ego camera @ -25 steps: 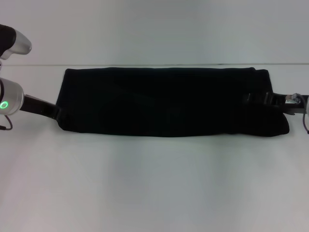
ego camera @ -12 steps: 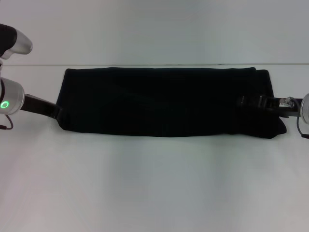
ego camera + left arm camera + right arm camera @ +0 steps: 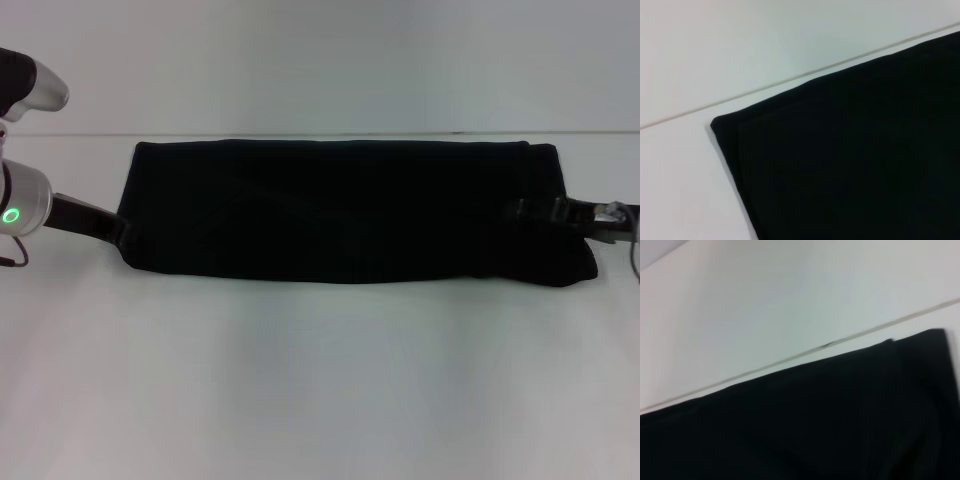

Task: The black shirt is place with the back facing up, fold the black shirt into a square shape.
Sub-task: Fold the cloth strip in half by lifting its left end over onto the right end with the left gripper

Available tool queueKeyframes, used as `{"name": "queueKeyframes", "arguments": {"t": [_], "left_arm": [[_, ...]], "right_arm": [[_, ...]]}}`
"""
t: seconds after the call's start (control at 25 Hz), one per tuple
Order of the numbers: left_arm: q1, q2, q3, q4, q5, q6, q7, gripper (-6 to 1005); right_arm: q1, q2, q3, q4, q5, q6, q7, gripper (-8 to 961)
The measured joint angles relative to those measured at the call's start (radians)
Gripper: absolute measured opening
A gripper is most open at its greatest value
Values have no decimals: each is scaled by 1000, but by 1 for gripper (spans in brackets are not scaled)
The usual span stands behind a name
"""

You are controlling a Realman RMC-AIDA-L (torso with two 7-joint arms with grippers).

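The black shirt [image 3: 340,210] lies flat on the white table [image 3: 320,380], folded into a long band running left to right. My left gripper [image 3: 118,232] is at the band's left end, low against the edge of the cloth. My right gripper [image 3: 530,209] reaches in from the right over the band's right end. The left wrist view shows a neat corner of the black shirt [image 3: 865,165] on the table. In the right wrist view, the far edge and a corner of the black shirt [image 3: 815,425] appear. No lettering shows.
A seam in the tabletop runs just behind the shirt, with more white tabletop beyond it. A wide stretch of white tabletop lies between the shirt and me.
The right gripper slid a little leftward over the shirt's right end, then drew back to the right. The shirt's lower right corner shifted slightly. The left arm stayed put.
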Motion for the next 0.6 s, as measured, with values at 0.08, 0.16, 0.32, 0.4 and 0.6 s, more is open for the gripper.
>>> {"name": "queueKeyframes", "arguments": {"t": [0.08, 0.16, 0.32, 0.4, 0.6], "left_arm": [[0, 0, 0, 0, 0, 0, 0, 1], [0, 0, 0, 0, 0, 0, 0, 1], [0, -1, 0, 0, -1, 0, 0, 1], [-1, -2, 0, 0, -1, 0, 0, 1], [-5, -2, 0, 0, -2, 0, 0, 1]], "right_arm": [[-8, -5, 2, -16, 0, -2, 6, 765], [-14, -12, 3, -27, 0, -15, 16, 765], [-16, -32, 4, -31, 0, -40, 37, 765], [-16, -39, 4, -32, 0, -48, 44, 765], [-9, -52, 4, -34, 0, -80, 54, 765]]}}
